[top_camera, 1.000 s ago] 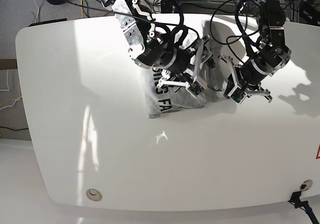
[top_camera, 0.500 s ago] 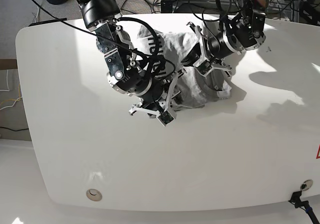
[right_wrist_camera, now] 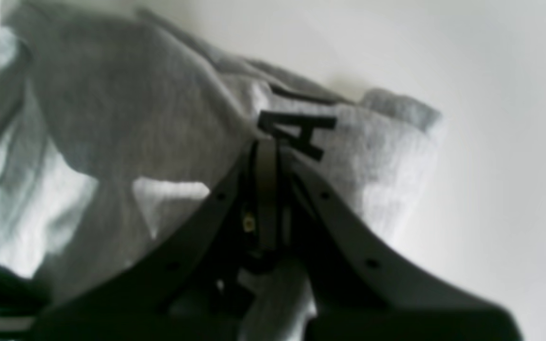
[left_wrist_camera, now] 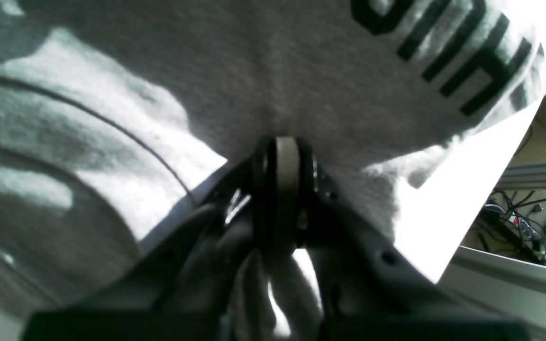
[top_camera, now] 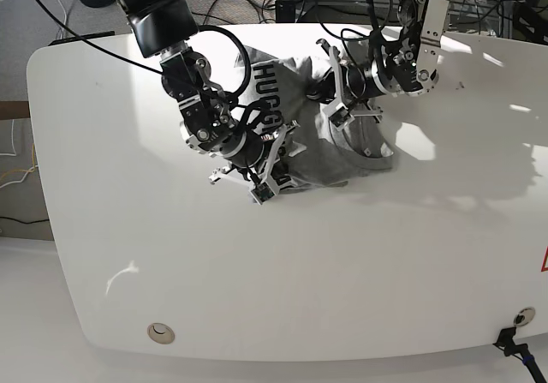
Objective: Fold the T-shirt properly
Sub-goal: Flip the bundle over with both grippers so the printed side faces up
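Grey T-shirt (top_camera: 330,139) bunched on white table (top_camera: 342,280), far-centre, between the two arms; black print facing up along its left part in base view. Not yet flat, no clean fold visible.

Left gripper (left_wrist_camera: 282,142): jaws together, clamped on a plain stretch of cloth beside the lettering; in base view at the shirt's far middle part.

Right gripper (right_wrist_camera: 267,142): jaws together, pinching fabric at a printed letter "A"; in base view at the shirt's near left corner (top_camera: 272,176).

Key relation: line from one gripper to the other runs mostly far to near, across the shirt's left-middle part. Cloth slack and wrinkled between. Probably drawing the two holds apart along that line to spread it.
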`<action>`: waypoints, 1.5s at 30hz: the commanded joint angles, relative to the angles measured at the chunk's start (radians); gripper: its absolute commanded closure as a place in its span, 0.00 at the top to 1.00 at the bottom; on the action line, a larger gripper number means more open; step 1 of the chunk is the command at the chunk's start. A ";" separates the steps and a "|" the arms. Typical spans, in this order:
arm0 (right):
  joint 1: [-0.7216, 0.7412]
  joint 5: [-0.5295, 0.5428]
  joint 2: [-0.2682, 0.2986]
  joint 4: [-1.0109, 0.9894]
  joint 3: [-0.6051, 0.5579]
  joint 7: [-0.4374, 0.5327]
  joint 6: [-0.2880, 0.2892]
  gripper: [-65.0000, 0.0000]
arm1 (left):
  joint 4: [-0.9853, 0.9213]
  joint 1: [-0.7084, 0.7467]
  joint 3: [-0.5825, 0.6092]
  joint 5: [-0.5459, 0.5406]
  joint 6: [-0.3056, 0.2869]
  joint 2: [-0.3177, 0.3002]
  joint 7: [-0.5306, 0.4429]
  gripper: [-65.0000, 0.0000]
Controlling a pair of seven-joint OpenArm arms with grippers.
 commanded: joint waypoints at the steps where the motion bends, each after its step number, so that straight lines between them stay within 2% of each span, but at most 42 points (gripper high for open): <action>1: 0.004 0.004 0.027 0.031 0.008 0.024 -0.003 0.00 | -0.064 -0.061 0.005 0.015 0.010 -0.023 -0.009 0.00; 6: -0.103 0.004 0.079 0.181 0.008 0.022 -0.006 0.00 | -0.159 -0.190 0.031 0.109 0.010 -0.044 -0.009 0.00; 11: -0.208 0.004 0.067 0.297 0.009 0.019 -0.008 0.00 | -0.204 -0.332 0.035 0.132 0.010 -0.064 -0.009 0.00; 16: -0.234 0.004 0.035 0.308 0.009 0.019 -0.061 0.00 | -0.175 -0.385 0.029 0.132 0.010 -0.066 -0.009 0.00; 18: -0.223 0.004 0.035 0.334 0.009 0.019 -0.061 0.00 | -0.101 -0.380 0.026 0.132 0.010 -0.066 -0.009 0.00; 21: -0.168 0.004 0.039 0.345 0.009 0.019 -0.061 0.00 | 0.030 -0.300 -0.003 0.132 0.010 -0.077 -0.006 0.00; 25: -0.074 0.005 0.035 0.261 0.052 0.019 -0.057 0.00 | 0.163 -0.177 -0.014 0.133 0.010 -0.075 -0.004 0.00; 30: 0.039 0.005 0.035 0.115 0.057 0.024 -0.052 0.00 | 0.201 -0.042 -0.008 0.133 0.010 -0.067 -0.007 0.00; 32: 0.070 0.005 0.035 0.054 0.057 0.030 -0.051 0.00 | 0.197 -0.021 -0.011 0.133 0.010 -0.041 -0.007 0.00; 36: 0.075 0.007 0.033 -0.037 0.054 0.140 -0.051 0.00 | 0.131 -0.027 -0.008 0.135 0.010 -0.040 -0.009 0.00; 40: 0.013 0.004 0.042 -0.055 0.058 0.148 -0.051 0.00 | 0.031 -0.118 -0.009 0.135 0.010 -0.046 -0.009 0.00; 42: -0.034 0.004 0.065 -0.023 0.058 0.148 -0.055 0.00 | -0.015 -0.167 -0.008 0.135 0.010 -0.064 -0.009 0.00; 45: -0.114 0.004 0.070 0.046 0.060 0.144 -0.060 0.00 | -0.076 -0.228 -0.008 0.135 0.010 -0.070 -0.011 0.00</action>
